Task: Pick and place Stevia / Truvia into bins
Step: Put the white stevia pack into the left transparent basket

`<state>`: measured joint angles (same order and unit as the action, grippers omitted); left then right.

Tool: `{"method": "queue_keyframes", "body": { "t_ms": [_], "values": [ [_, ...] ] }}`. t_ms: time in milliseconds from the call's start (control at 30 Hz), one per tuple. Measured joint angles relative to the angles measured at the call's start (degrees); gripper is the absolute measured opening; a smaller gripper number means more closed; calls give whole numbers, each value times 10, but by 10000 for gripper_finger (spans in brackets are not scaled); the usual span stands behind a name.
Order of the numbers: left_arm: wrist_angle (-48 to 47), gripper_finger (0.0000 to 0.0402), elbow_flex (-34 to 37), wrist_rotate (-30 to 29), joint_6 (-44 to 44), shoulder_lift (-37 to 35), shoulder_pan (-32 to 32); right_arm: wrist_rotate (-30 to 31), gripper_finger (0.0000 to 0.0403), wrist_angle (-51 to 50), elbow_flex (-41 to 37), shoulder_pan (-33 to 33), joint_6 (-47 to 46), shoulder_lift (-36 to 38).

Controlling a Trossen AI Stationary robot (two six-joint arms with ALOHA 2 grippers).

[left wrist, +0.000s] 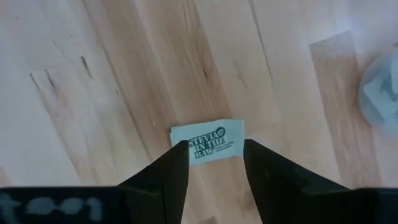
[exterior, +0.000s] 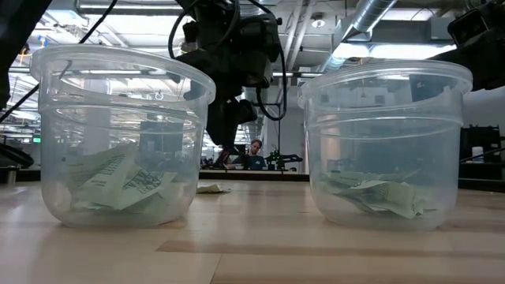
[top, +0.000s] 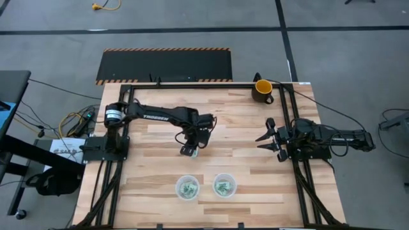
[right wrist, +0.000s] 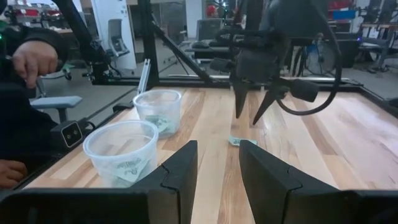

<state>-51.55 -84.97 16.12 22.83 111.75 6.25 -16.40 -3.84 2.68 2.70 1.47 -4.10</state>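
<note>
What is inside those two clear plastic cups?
Both cups, left and right, hold a few crumpled light green packets on the bottom. How many cannot be counted, as they overlap. One more packet lies flat on the table, outside them.

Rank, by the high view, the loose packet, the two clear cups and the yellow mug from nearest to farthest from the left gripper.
From the left gripper:
1. Loose packet, directly under it.
2. Left cup, toward the table's front edge.
3. Right cup, front, slightly farther over.
4. Yellow mug, back right.
</note>
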Motion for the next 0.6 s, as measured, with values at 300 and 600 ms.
{"method": "queue_keyframes", "body": {
  "t_ms": [300, 600],
  "values": [
    [-2, 142, 0, -50, -8, 0, -20, 0, 113, 0, 0, 0, 0, 0],
    [-2, 142, 0, -95, -24, 0, -40, 0, 113, 0, 0, 0, 0, 0]
  ]
}}
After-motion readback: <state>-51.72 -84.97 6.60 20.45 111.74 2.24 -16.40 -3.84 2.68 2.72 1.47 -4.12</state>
